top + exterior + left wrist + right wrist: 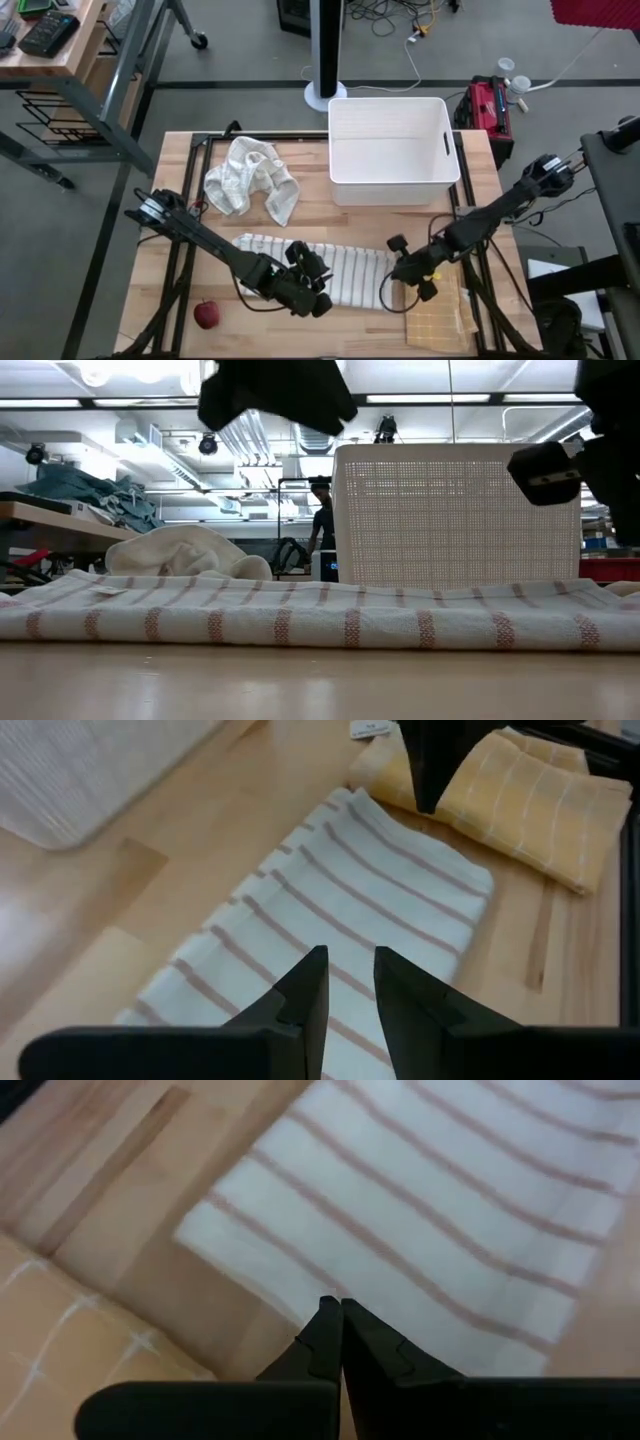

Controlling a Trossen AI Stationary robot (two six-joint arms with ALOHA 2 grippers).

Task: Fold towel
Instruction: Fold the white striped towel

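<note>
A white towel with thin reddish stripes (345, 272) lies flat and folded into a long band across the front half of the wooden bench (180, 200), running from left to right between the two arms. The left end effector (312, 280) hangs over the left part of that band; in the left wrist view its fingers (305, 995) stand a little apart with a narrow gap between them and nothing held, the striped cloth showing below them. The right end effector (410, 272) sits at the band's right end, just beside the towel's edge; in the right wrist view its two fingers (330, 1335) are pressed together with nothing between them, above the striped cloth just inside its short edge. A yellow checked cloth (437, 318) lies folded at the front right corner of the bench, just beside the striped towel's right end. A crumpled white towel (250, 178) sits farther back on the left, well apart from the band. A white plastic basket (392, 150) stands at the back on the right, and a red apple (207, 315) rests near the front left corner. In the low view, a person (322, 520) stands in the room behind the bench.
</note>
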